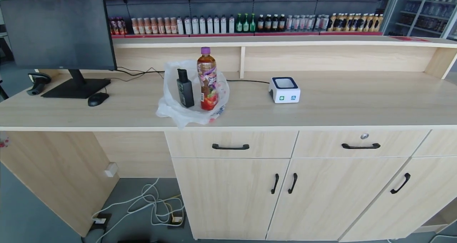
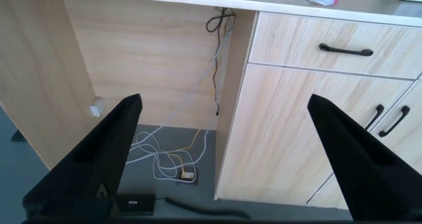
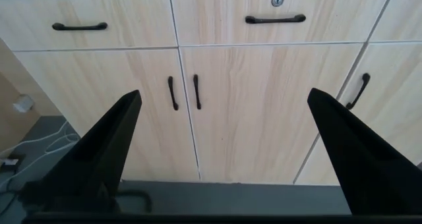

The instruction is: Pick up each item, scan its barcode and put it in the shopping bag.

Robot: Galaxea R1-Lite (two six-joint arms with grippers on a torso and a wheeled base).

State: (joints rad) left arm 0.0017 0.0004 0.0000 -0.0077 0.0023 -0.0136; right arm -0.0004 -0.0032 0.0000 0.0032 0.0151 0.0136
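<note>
One long counter (image 1: 357, 100) carries everything. Below its edge, facing the cabinet fronts, the left claw (image 2: 223, 97) and the right claw (image 3: 223, 92) hang with fingers spread wide, holding nothing. On the counter's left-middle sits the shopping bag (image 1: 171, 110), thin, limp plastic that would likely crumple under any push. Both items stand upright inside it. The tall tea bottle (image 1: 207, 78) looks full, so probably heavy, with a smooth label that could slip; its mid-body seems the safest hold. Just beside it, the slim dark bottle (image 1: 185, 89) looks rigid and lighter, best pinched across its narrow sides. The scanner (image 1: 284, 90) sits near the bag.
</note>
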